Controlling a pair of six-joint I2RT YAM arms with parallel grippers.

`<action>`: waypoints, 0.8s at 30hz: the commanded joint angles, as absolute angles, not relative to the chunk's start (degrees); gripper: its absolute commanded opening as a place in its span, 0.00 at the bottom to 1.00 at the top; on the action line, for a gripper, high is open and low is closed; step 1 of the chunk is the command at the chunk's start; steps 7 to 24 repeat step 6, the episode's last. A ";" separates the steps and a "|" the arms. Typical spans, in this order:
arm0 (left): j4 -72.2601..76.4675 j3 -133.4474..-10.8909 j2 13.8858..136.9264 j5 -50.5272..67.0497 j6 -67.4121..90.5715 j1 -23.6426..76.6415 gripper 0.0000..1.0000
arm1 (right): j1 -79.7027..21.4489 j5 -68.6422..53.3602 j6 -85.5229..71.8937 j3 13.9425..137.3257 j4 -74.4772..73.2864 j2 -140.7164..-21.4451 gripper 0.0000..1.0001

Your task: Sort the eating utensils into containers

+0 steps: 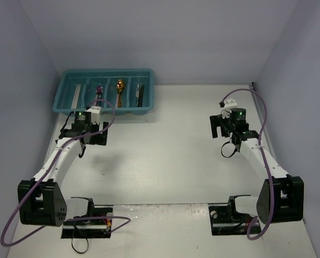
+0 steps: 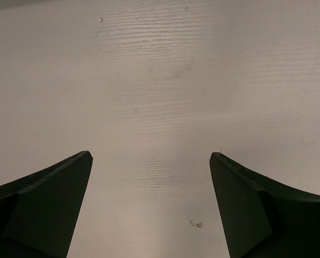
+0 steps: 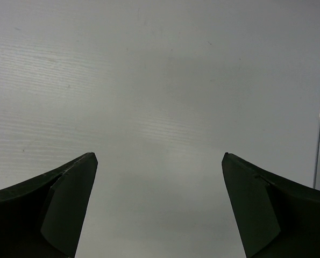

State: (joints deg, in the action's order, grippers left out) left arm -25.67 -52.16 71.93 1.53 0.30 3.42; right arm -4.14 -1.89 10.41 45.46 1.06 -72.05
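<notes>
Your left end effector (image 2: 150, 155) stands wide. Both dark fingers (image 2: 52, 207) sit at the lower corners of its wrist view with only bare table (image 2: 160, 80) between them. Nothing is held and nothing touches either finger. A few small dark specks mark the surface just ahead of the right-hand finger.

Your right end effector (image 3: 160, 155) also stands wide. Its two fingers are spread to the frame corners over plain table, with nothing gripped. A pale vertical strip runs down the right edge of that view.

From above, the left arm reaches forward on the left side, and its wrist hangs just in front of the near wall of the teal tray (image 1: 141, 111). The right arm reaches forward on the right side. Its wrist is well apart from the tray and close to the right wall of the enclosure.

The tray sits at the far left of the table, against the back wall. Its four long compartments run away from the arms. The leftmost holds pale thin sticks (image 1: 75, 94). The second holds a small purple-tinged piece (image 1: 99, 88), too small to identify. The third holds a gold spoon (image 1: 120, 87). The rightmost holds dark and silver pieces (image 1: 140, 92), but you cannot tell their type from this height.
</notes>
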 commanded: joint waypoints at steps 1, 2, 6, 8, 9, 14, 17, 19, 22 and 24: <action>-20.14 -51.71 68.33 -2.07 2.54 3.35 0.88 | -3.96 -0.36 9.72 44.01 5.36 -67.64 1.00; -20.13 -51.81 68.29 -2.18 2.62 3.41 0.88 | -3.96 -0.29 10.02 43.88 5.36 -67.17 1.00; -20.91 -52.75 69.29 -1.36 3.49 3.43 0.88 | -4.01 -0.18 10.02 43.73 5.40 -65.76 1.00; -20.91 -52.75 69.29 -1.36 3.49 3.43 0.88 | -4.01 -0.18 10.02 43.73 5.40 -65.76 1.00; -20.91 -52.75 69.29 -1.36 3.49 3.43 0.88 | -4.01 -0.18 10.02 43.73 5.40 -65.76 1.00; -20.91 -52.75 69.29 -1.36 3.49 3.43 0.88 | -4.01 -0.18 10.02 43.73 5.40 -65.76 1.00; -20.91 -52.75 69.29 -1.36 3.49 3.43 0.88 | -4.01 -0.18 10.02 43.73 5.40 -65.76 1.00; -20.91 -52.75 69.29 -1.36 3.49 3.43 0.88 | -4.01 -0.18 10.02 43.73 5.40 -65.76 1.00; -20.91 -52.75 69.29 -1.36 3.49 3.43 0.88 | -4.01 -0.18 10.02 43.73 5.40 -65.76 1.00; -20.91 -52.75 69.29 -1.36 3.49 3.43 0.88 | -4.01 -0.18 10.02 43.73 5.40 -65.76 1.00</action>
